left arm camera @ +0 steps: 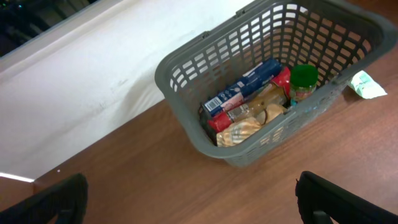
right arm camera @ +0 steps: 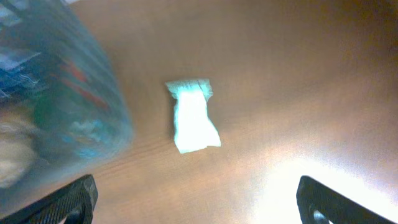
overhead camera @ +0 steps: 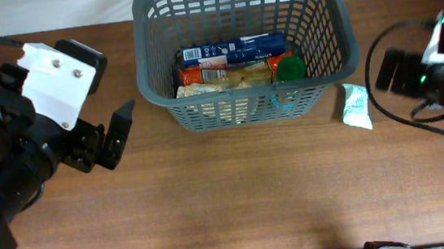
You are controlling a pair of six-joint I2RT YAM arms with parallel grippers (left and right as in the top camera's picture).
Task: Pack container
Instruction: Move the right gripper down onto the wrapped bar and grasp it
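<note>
The container, a dark grey lattice basket [overhead camera: 326, 61], stands at the table's far middle and also shows in the left wrist view [left arm camera: 186, 118] and, blurred, in the right wrist view [right arm camera: 106, 106]. In it lie a blue box [overhead camera: 235, 51], a tan packet [overhead camera: 230, 79] and a green-lidded jar [overhead camera: 289, 68]. A small pale green packet [overhead camera: 356, 105] lies on the wood just right of the basket, also in the right wrist view [right arm camera: 193, 118]. My left gripper [overhead camera: 113, 135] is open and empty, left of the basket. My right gripper [right arm camera: 196, 199] is open and empty, right of the packet.
The brown wooden table [overhead camera: 237, 196] runs to a white cloth edge [left arm camera: 93, 87] behind the basket. The right arm's black cable [overhead camera: 381, 84] loops in the air beside the packet.
</note>
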